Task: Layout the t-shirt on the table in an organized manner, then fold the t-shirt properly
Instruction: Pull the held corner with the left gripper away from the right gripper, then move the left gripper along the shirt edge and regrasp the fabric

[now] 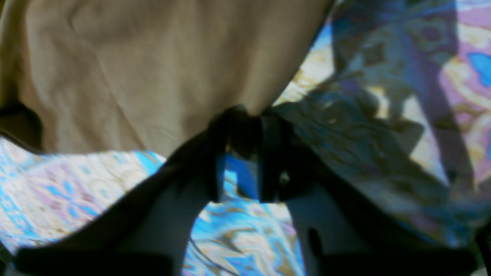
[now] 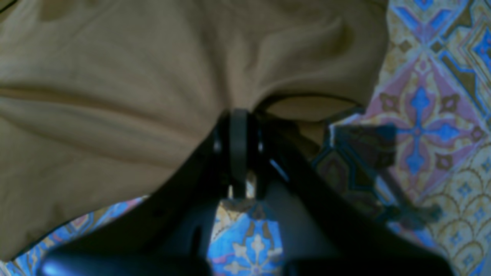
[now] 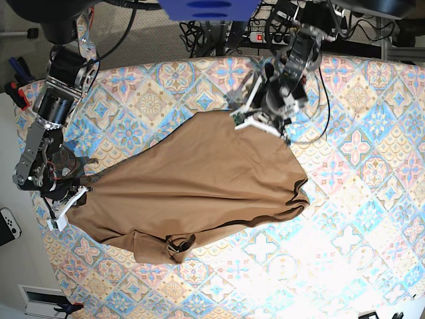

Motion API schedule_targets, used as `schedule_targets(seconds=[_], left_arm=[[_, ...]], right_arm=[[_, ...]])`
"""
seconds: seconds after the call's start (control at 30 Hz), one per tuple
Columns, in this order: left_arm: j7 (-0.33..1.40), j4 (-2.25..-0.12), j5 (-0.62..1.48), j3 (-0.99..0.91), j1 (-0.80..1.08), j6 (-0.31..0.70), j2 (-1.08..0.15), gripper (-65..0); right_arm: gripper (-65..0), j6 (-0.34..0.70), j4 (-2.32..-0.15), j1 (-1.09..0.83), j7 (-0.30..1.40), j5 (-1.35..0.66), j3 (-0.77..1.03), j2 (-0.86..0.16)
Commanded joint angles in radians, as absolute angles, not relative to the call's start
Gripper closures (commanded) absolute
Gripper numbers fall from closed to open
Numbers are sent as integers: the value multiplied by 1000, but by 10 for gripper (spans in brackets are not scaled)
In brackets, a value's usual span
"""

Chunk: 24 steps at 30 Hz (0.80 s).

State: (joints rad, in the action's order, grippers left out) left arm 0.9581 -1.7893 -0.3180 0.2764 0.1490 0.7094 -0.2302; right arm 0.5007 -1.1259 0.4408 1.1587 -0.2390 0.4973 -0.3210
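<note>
The tan t-shirt (image 3: 199,186) lies stretched slantwise across the patterned table (image 3: 358,199), with a bunched fold at its near edge. My left gripper (image 3: 255,121) sits at the shirt's far top corner. In the left wrist view its fingertips (image 1: 243,122) are drawn together on the edge of the t-shirt (image 1: 153,76), which puckers toward them above the table (image 1: 57,191). My right gripper (image 3: 75,197) holds the shirt's left end. In the right wrist view that gripper (image 2: 238,119) is shut on the t-shirt (image 2: 115,96), folds radiating from the pinch, with the table (image 2: 422,115) beside it.
Cables and electronics (image 3: 279,26) crowd the far side beyond the table. A white controller (image 3: 8,224) and red-handled tools (image 3: 16,93) lie off the table's left edge. My arms' shadows fall on the cloth cover near each gripper.
</note>
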Motion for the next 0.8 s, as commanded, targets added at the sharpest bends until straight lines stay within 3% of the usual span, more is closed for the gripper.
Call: schedule_targets(seconds=[0.0,0.27,0.4,0.77], left_arm=[[970,-1759,-346,274,133,698,-229,-104],[970,-1719,-340,275,114,698,-196,-95],[970,-1728,-344,274,116,698,-176,0],[1136,-2054,-334,331,202,698,-140,0]], right_arm=[[0,503,-1147,470,1142,-251,499,-341],[0,503,-1148,470,1142,-251,499,-341],[0,503,-1148,470,1142,-251,499,-341],[0,503,-1144,470,1142,-251,499,-341]])
